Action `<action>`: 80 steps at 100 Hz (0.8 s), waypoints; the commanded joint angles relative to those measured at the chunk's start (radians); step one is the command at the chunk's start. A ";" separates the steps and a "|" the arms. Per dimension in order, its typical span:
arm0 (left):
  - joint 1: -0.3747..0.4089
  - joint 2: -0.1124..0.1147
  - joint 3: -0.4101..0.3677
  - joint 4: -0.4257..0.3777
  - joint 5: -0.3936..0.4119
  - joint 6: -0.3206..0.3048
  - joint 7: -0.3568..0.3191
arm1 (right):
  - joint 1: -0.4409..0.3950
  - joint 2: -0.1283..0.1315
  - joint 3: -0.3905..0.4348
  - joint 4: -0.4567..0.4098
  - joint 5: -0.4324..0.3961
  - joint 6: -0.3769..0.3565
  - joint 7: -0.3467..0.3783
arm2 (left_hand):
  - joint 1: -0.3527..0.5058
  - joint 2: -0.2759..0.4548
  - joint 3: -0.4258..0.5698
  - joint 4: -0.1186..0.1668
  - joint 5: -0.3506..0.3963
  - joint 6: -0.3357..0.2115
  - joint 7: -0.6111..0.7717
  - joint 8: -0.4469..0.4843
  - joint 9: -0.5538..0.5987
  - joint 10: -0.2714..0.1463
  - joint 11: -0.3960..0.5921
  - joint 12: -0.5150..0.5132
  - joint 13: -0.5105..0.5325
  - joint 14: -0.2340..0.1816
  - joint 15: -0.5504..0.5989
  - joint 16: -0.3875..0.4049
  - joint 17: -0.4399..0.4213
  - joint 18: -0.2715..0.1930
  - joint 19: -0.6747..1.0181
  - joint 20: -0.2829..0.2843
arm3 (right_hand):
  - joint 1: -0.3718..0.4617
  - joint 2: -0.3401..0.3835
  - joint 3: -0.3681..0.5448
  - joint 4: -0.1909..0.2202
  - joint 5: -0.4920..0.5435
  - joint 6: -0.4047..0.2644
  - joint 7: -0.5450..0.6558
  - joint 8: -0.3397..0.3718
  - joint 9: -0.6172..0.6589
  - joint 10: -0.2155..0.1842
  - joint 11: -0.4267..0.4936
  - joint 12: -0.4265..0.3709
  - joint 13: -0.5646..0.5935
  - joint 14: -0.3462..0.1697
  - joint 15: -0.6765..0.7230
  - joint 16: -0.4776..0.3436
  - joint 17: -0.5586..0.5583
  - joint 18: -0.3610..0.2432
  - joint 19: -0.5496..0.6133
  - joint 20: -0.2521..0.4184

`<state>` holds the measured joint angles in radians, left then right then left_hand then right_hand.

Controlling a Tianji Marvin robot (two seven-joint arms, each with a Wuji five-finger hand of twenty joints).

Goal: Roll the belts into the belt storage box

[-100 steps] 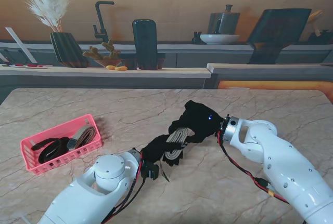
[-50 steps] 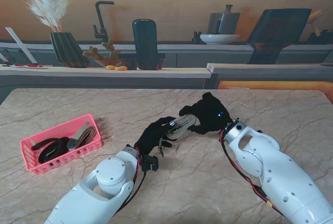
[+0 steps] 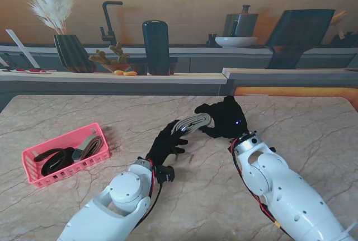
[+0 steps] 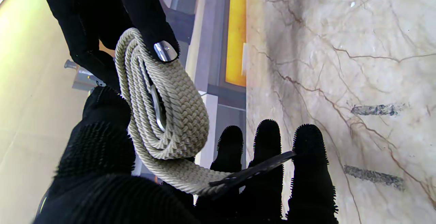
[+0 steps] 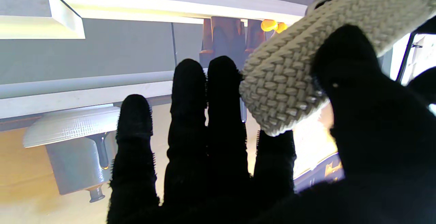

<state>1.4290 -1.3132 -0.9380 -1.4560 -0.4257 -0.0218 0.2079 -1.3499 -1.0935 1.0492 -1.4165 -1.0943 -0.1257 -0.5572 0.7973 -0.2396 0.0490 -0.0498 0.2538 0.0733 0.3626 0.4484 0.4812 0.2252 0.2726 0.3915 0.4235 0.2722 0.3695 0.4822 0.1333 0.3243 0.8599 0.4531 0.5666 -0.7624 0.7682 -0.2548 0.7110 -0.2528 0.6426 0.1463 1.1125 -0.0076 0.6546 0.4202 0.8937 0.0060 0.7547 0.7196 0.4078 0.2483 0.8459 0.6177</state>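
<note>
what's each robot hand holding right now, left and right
Left robot hand: part open, supporting the beige braided belt.
Right robot hand: closed on the same belt's other end.

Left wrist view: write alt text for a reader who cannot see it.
A coiled beige braided belt is held up off the marble table between two black-gloved hands, the left hand supporting it and a finger of the right hand pressing on its outer wrap. The belt's dark tip lies across the left fingers.

My right hand [image 5: 357, 142] covers part of the braided belt coil [image 5: 289, 77], whose far end runs off frame; the coil's buckle [image 4: 157, 106] sits half buried
</note>
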 commanded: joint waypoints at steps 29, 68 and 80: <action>0.008 -0.040 0.028 0.010 -0.066 -0.047 0.081 | 0.024 -0.053 -0.075 0.034 0.118 0.068 -0.044 | -0.079 -0.044 0.044 0.025 -0.086 -0.019 0.081 -0.032 -0.055 -0.043 0.017 -0.041 -0.024 -0.080 -0.039 -0.088 0.032 -0.177 -0.043 -0.039 | 0.108 0.187 0.071 0.050 0.142 -0.057 0.430 0.100 -0.024 0.008 0.052 -0.003 -0.037 0.005 0.045 0.011 -0.034 0.033 0.044 -0.021; 0.006 -0.082 0.048 0.007 -0.041 -0.127 0.246 | 0.077 -0.104 -0.217 0.104 0.267 0.090 -0.021 | -0.193 -0.103 0.347 -0.007 -0.105 -0.037 -0.014 -0.148 -0.152 -0.071 0.090 -0.058 -0.075 -0.120 0.019 -0.134 0.065 -0.259 -0.084 -0.065 | 0.125 0.168 0.075 0.076 0.148 0.005 0.430 0.092 -0.028 0.058 0.120 -0.011 -0.037 0.045 0.128 0.032 -0.057 0.062 0.085 -0.035; 0.005 -0.087 0.049 0.006 -0.032 -0.139 0.269 | 0.079 -0.115 -0.247 0.108 0.305 0.071 -0.005 | -0.186 -0.106 0.364 -0.008 -0.104 -0.037 -0.020 -0.147 -0.154 -0.078 0.098 -0.061 -0.071 -0.127 0.022 -0.143 0.072 -0.276 -0.087 -0.067 | 0.129 0.167 0.077 0.082 0.149 0.021 0.432 0.094 -0.027 0.074 0.148 -0.006 -0.034 0.054 0.155 0.043 -0.062 0.069 0.094 -0.040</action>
<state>1.4330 -1.3774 -0.9010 -1.4268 -0.4625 -0.1497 0.4938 -1.2596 -1.1765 0.8287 -1.2989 -0.7775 -0.0304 -0.5799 0.6316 -0.3055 0.3910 -0.0460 0.0472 0.1251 0.3268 0.3136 0.3497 0.1897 0.3415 0.3462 0.3606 0.1880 0.3727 0.3575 0.1848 0.1067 0.7811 0.4014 0.5890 -0.7472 0.7659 -0.2489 0.7116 -0.0597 0.7579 0.1831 1.1075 0.1168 0.7612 0.4093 0.8739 0.1185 0.8829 0.7454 0.3684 0.2887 0.9098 0.5921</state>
